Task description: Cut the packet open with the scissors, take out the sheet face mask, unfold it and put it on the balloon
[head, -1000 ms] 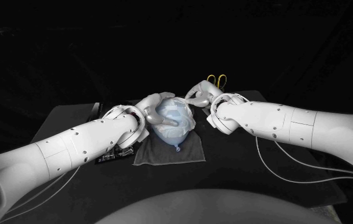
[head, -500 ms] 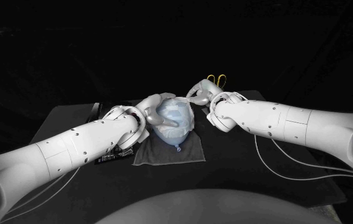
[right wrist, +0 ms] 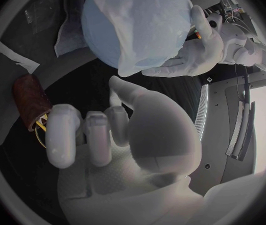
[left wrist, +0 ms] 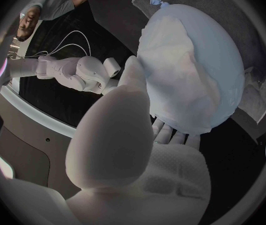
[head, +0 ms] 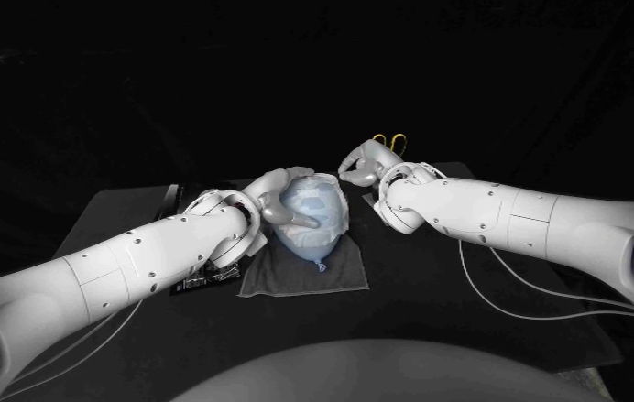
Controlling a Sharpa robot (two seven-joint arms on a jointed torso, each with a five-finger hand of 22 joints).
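Observation:
A pale blue balloon (head: 317, 228) lies on a grey cloth (head: 307, 274) at the table's middle, knot toward me. A white sheet mask (head: 314, 202) is draped over its upper side, wrinkled (left wrist: 177, 60) (right wrist: 152, 20). My left hand (head: 280, 202) cups the balloon from its left, thumb across the front and fingers (left wrist: 129, 100) against its side. My right hand (head: 361, 162) hovers just right of the balloon's far end, off it and holding nothing (right wrist: 107, 135). The yellow-handled scissors (head: 388, 140) lie behind the right hand.
A black packet (head: 198, 283) lies under my left forearm by the cloth's left edge. In the right wrist view the scissors (right wrist: 42, 127) sit in a brown holder (right wrist: 31, 100). Cables trail off the table's right side.
My right hand has lifted off the balloon's far right side and drawn back a little. The left hand and the balloon have stayed in place.

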